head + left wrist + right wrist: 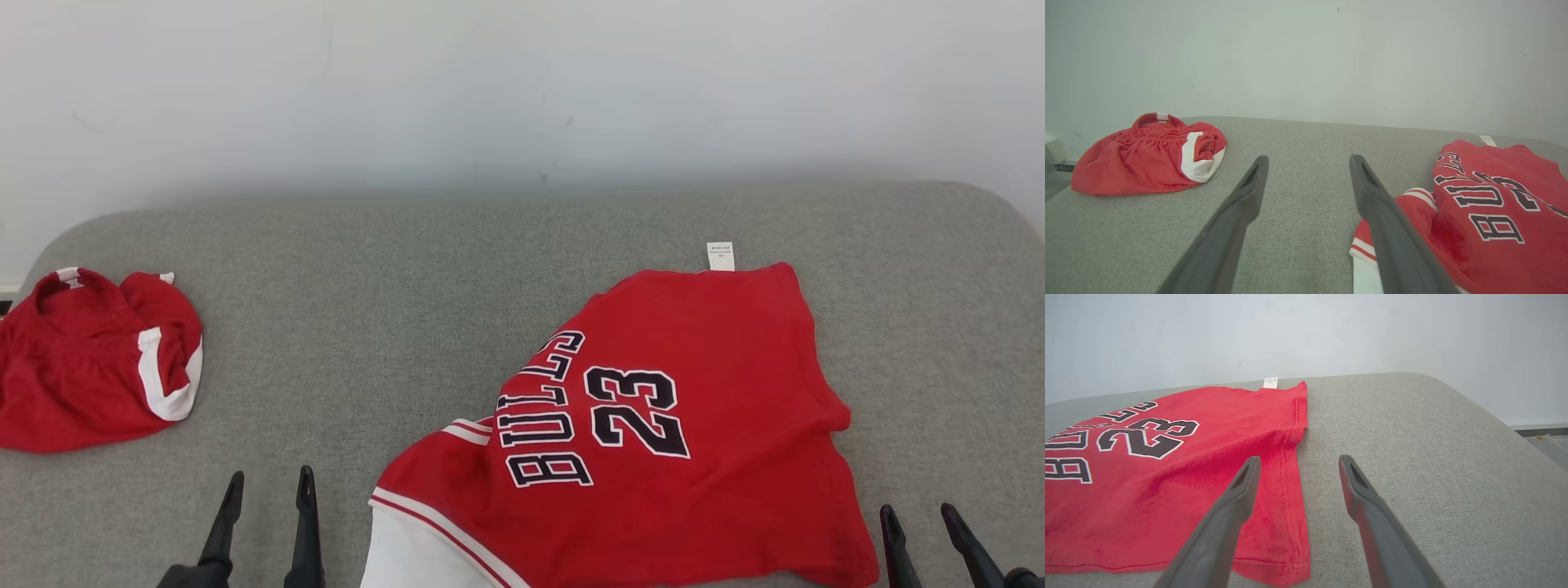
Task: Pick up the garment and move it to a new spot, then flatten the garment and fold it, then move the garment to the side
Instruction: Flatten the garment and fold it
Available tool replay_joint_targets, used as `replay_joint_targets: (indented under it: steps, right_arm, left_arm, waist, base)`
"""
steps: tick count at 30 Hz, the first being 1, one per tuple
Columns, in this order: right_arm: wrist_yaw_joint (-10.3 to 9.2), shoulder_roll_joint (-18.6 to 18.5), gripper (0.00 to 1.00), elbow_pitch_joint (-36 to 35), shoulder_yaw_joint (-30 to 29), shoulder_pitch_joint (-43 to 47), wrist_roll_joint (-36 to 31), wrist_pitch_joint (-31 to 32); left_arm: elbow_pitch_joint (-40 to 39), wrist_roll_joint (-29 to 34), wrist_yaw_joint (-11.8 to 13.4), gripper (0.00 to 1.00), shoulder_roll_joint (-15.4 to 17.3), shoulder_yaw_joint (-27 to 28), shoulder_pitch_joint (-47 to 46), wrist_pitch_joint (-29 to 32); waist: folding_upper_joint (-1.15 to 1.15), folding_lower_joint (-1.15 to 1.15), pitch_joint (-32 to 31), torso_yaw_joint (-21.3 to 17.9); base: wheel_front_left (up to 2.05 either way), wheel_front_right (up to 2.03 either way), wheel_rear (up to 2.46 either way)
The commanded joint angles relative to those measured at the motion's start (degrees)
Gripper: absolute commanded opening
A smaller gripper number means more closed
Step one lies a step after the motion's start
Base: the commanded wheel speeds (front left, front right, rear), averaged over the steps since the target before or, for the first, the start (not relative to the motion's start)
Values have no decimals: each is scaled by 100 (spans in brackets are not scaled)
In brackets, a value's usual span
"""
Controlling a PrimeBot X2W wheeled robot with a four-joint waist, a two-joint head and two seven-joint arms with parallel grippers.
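The garment is a red jersey printed "BULLS 23" with white trim. It lies rumpled and partly spread on the grey padded table, right of centre, with its white label at the far edge. My left gripper stands open just left of the jersey's striped armhole, fingers apart over bare table. My right gripper is open at the jersey's near right corner. In the right wrist view its left finger hangs above the stitched hem and its right finger over bare table. Nothing is held.
A second red garment with white panels and an elastic waistband lies bunched at the table's far left edge. A pale wall stands behind the table. The table's rounded right edge drops off beyond the right gripper.
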Motion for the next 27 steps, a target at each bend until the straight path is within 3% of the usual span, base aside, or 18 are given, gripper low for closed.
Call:
replay_joint_targets:
  steps: [1, 14, 27]
  right_arm:
    - [-13, 49, 100, -67, -49, 82, -59, -2]
    - [-13, 469, 100, -979, -438, 132, -334, -2]
    - [-13, 704, 100, -1075, -294, 137, -554, -2]
  left_arm:
    - [-6, 30, 20, 100, -6, -6, 119, -19]
    - [-131, 143, 24, 100, -7, 194, 319, -19]
    - [-286, 527, 108, 100, 108, 458, 497, -19]
  waist:
    - [0, 0, -50, -23]
    - [0, 0, -197, -8]
    - [0, 0, -204, 68]
  base:
    - [0, 0, 0]
    - [0, 0, 0]
    - [0, 0, 0]
